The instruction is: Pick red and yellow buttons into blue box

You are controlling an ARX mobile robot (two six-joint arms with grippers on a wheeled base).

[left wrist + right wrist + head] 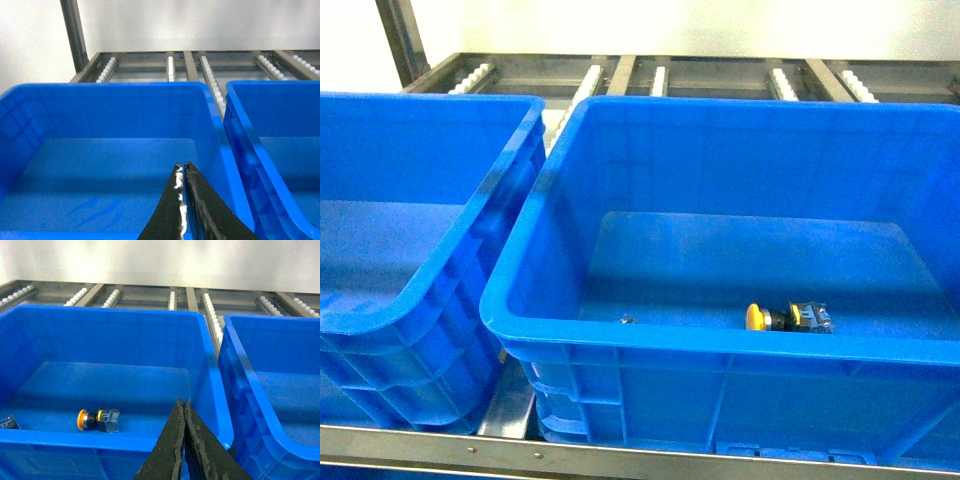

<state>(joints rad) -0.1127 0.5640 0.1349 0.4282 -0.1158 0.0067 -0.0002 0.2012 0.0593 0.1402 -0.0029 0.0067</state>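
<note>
The blue box (620, 340) fills the right of the head view, deep, with a straight front wall. On its floor near the front wall, the yellow button (788, 318) lies on its side, cap to the left, and it shows again as the yellow button (97, 420) in the right wrist view. The red button is out of view. My right gripper (182, 402) is shut and empty, hovering in front of the blue box (100, 440), right of the button. My left gripper (182, 167) is shut and empty in front of a bare blue bin (100, 90). Neither gripper shows in the head view.
A blue bin with a scooped-down front (380, 300) stands left of the box. A similar scooped bin (270, 390) sits to the right in the right wrist view. A small dark piece (627, 320) lies on the box floor. Roller rails (660, 80) and a steel frame run behind.
</note>
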